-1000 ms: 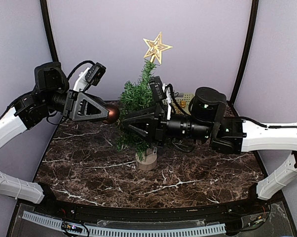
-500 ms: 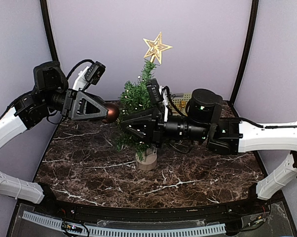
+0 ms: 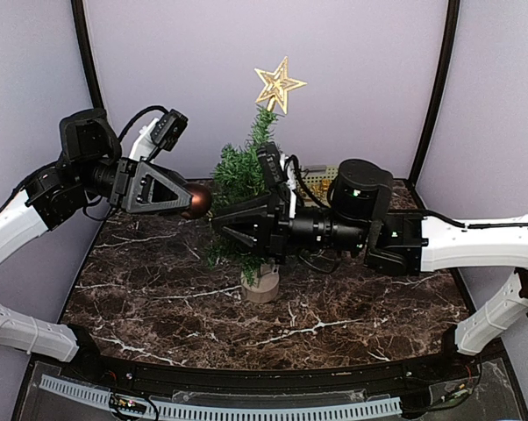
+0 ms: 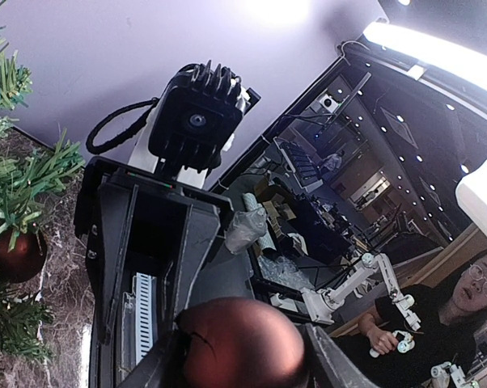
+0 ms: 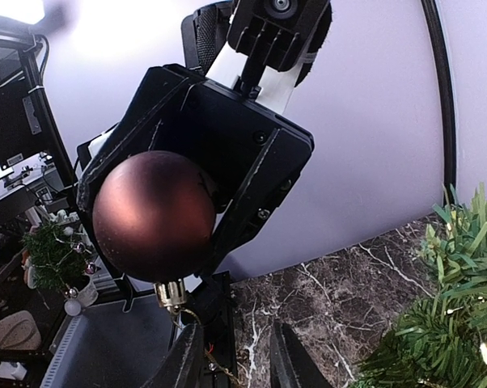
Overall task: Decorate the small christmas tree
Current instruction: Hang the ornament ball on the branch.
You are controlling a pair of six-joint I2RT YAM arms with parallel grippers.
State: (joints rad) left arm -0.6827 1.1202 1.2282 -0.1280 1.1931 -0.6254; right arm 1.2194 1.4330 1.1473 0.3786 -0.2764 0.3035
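Now | small christmas tree [image 3: 236, 173] on dark marble tabletop [image 3: 159, 303] | lilac walls [image 3: 360, 79]

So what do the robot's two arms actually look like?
They match. The left arm and right arm have smooth white shells linked by chunky black cylindrical joints; tiny green lights dot the right one's. Each ends in a black wedge-shaped part with two fingers: the left gripper and right gripper. A small black camera block rides each wrist, fed by looping black cables.
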